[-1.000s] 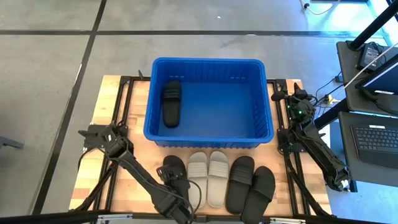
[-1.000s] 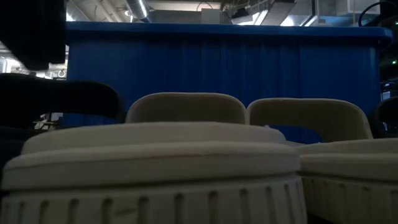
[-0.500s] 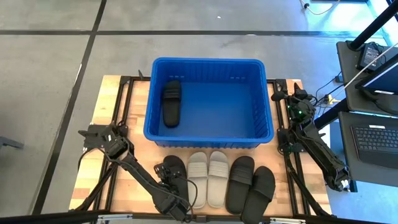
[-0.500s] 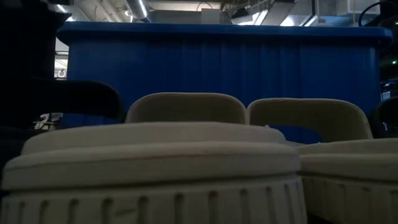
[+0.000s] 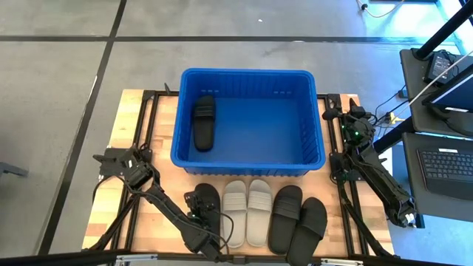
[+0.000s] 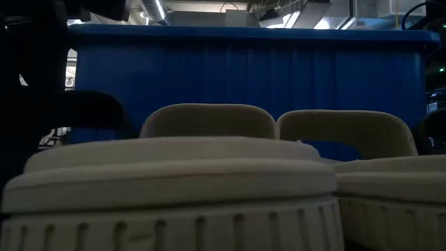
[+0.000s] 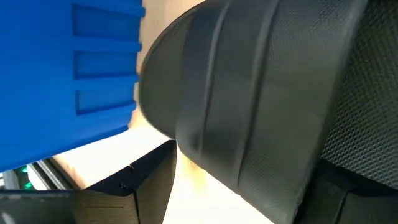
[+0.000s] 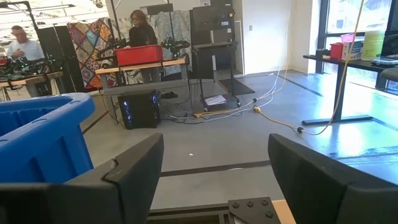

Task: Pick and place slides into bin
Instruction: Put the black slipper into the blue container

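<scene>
At the near left of the counter (image 5: 140, 103), my left gripper (image 5: 198, 210) hangs partly open over the leftmost black slide (image 5: 208, 205), gripping nothing. I should straddle its strap squarely before closing, then carry it far into the bin (image 5: 251, 76). My right gripper (image 8: 214, 180) waits open at right.

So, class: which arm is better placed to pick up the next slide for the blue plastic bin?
Left. The left gripper is open over the leftmost matte black slide; the right gripper waits beside the bin, far from the row.

left gripper (image 5: 198, 209) drawn in over the leftmost black slide (image 5: 208, 205) — wrist nearer the bin
</scene>
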Robot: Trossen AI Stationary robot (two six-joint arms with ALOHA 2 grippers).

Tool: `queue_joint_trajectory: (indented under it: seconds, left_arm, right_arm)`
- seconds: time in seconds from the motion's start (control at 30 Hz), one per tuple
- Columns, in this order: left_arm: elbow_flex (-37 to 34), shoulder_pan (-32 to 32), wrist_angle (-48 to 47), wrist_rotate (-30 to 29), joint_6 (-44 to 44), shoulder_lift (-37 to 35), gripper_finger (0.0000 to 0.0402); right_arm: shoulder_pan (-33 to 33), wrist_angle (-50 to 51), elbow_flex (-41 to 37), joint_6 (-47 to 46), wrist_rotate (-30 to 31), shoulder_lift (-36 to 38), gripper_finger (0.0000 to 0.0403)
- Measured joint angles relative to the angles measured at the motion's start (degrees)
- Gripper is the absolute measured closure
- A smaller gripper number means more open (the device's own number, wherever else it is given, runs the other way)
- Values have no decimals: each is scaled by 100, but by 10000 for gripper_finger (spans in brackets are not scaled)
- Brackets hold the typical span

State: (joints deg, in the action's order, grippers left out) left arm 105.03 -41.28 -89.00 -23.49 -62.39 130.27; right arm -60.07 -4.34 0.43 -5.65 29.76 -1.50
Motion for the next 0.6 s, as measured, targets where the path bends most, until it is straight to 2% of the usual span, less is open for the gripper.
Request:
queue_joint_trajectory:
  seconds: [0.6]
  left_arm:
    - [0,69,190,-105,2,-2,148]
  right_arm:
    - [-2,0,0,-308,0,-1,114]
